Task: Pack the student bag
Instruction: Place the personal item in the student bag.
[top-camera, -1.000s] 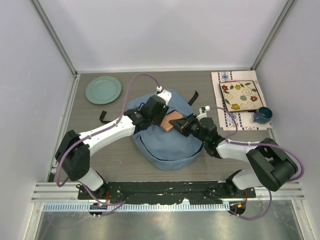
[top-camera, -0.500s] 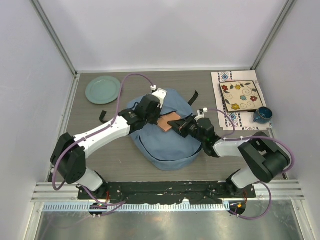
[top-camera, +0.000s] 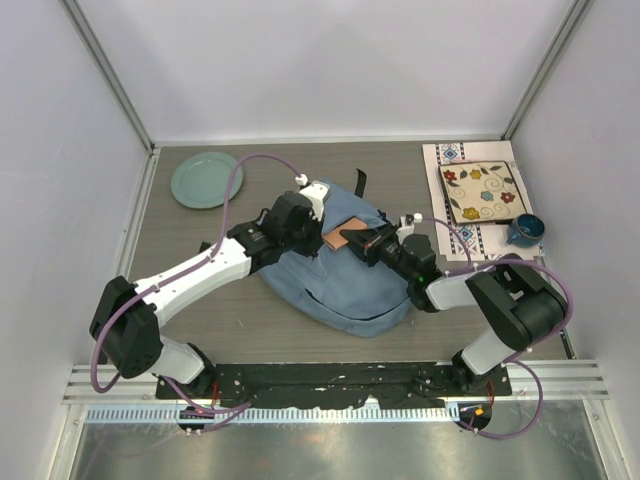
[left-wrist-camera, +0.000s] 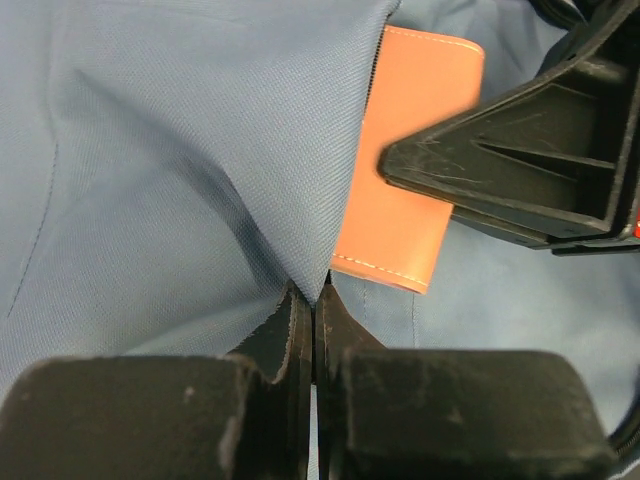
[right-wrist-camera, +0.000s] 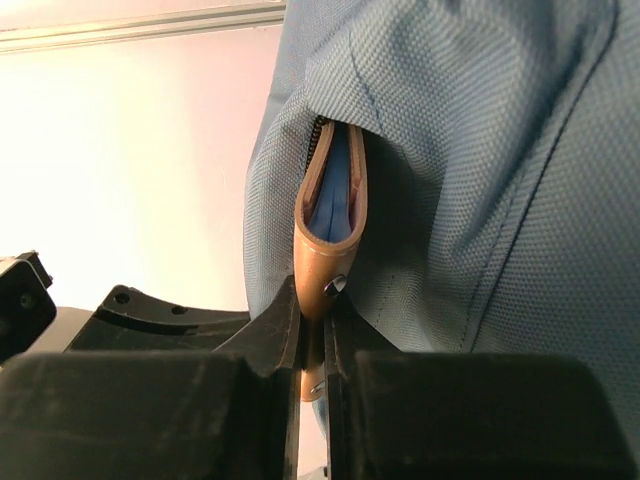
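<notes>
- where the counter (top-camera: 240, 325) reaches its far left corner, a round pale green plate (top-camera: 206, 179) is seen lying flat, well apart from everything else.
- the left gripper (left-wrist-camera: 312, 300) is found closed tight, and a raised fold of blue fabric is pinched between its fingers.
- the student bag (top-camera: 340, 285) is spread over the middle of the counter between the two arms, and a black strap (top-camera: 360, 182) is shown at its far side.
- a tan leather wallet (left-wrist-camera: 405, 170) is held over the bag's upper part, with one long edge tucked under the lifted fabric, just beside the left gripper.
- the right gripper (right-wrist-camera: 312, 335) is clamped shut on the near end of the wallet, whose far end is slipped into a gap in the fabric beside the dark zipper.
- at the far right, a patterned mat (top-camera: 435, 155) is laid on the counter; a square flowered plate (top-camera: 480, 192) is rested on it, and a dark blue cup (top-camera: 524, 230) is stood at its near right corner.
</notes>
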